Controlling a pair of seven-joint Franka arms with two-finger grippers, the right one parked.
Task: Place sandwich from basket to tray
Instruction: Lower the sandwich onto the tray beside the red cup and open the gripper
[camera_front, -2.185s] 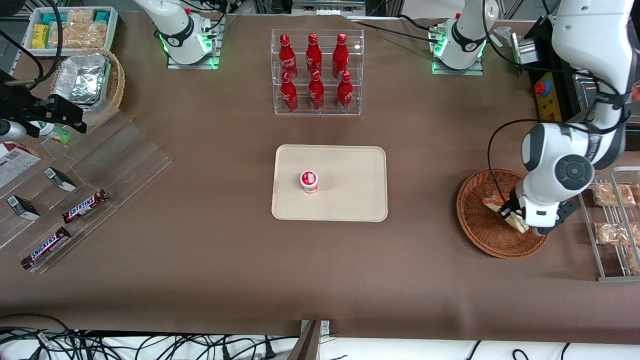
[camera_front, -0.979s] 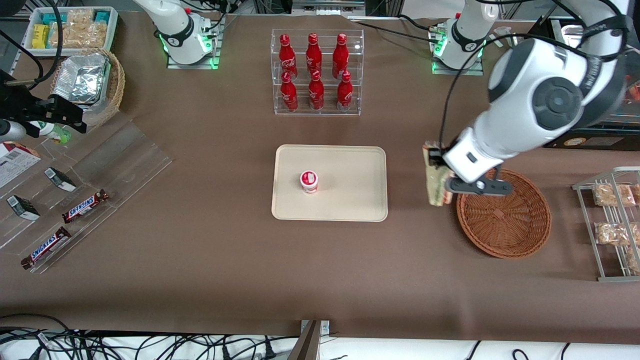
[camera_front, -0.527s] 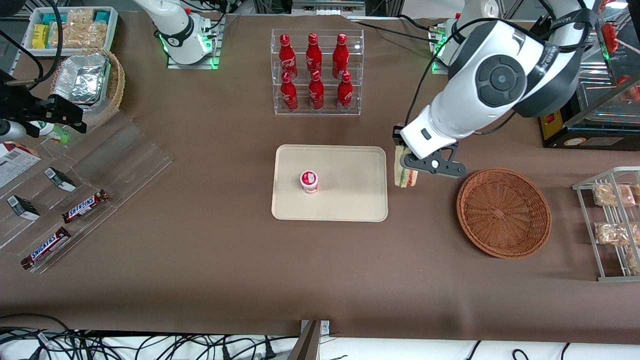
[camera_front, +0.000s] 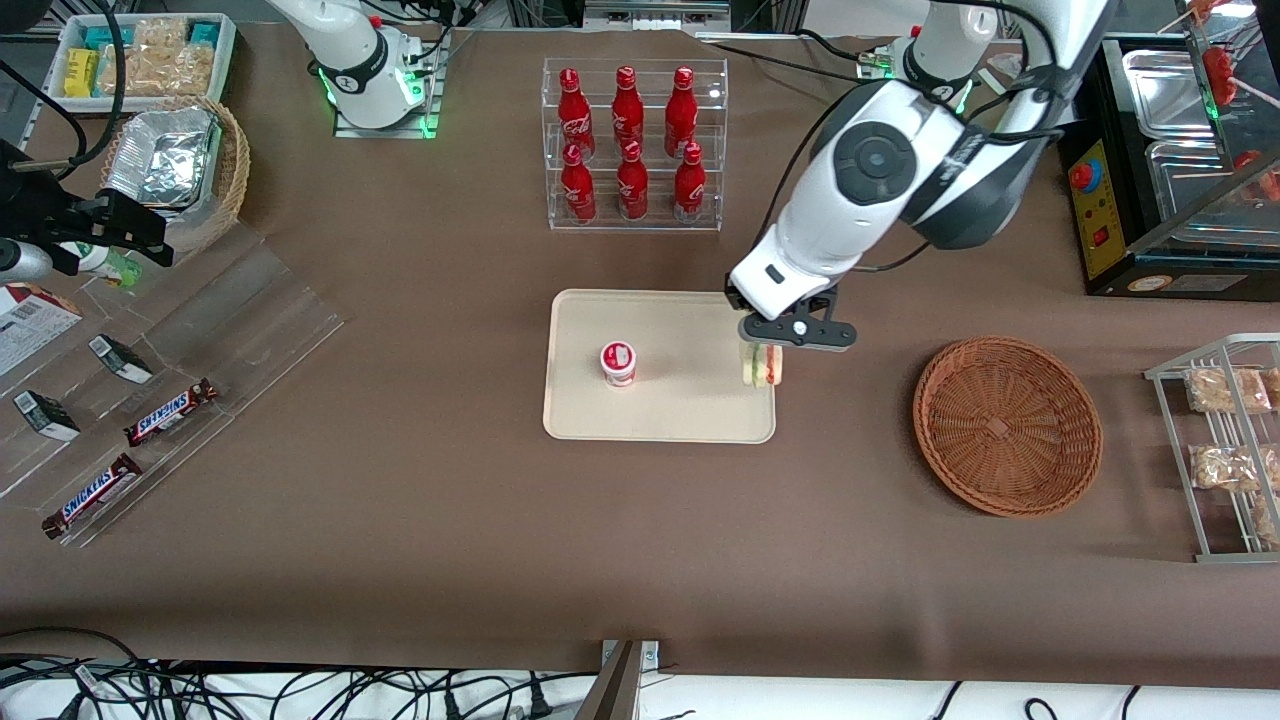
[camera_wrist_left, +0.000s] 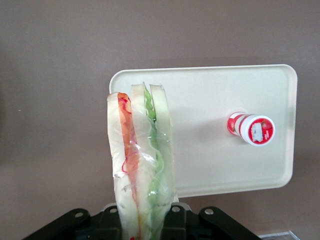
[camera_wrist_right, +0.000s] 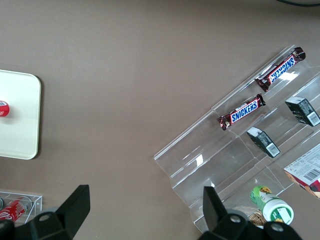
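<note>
Since the earlier frames the sandwich (camera_front: 762, 365) has been carried from the basket (camera_front: 1007, 425) to the tray's (camera_front: 680, 415) edge nearest that basket, clamped upright in the gripper (camera_front: 790, 335). Room is left beside the small red-lidded cup (camera_front: 618, 362) near the tray's middle. The basket is now empty, toward the working arm's end.

The working arm has glossy white shells with dark grey joint bands and a round grey cap at one joint. A thin black cable loops alongside it. Its claw (camera_front: 762, 341) is matt black, with small silver screws.
</note>
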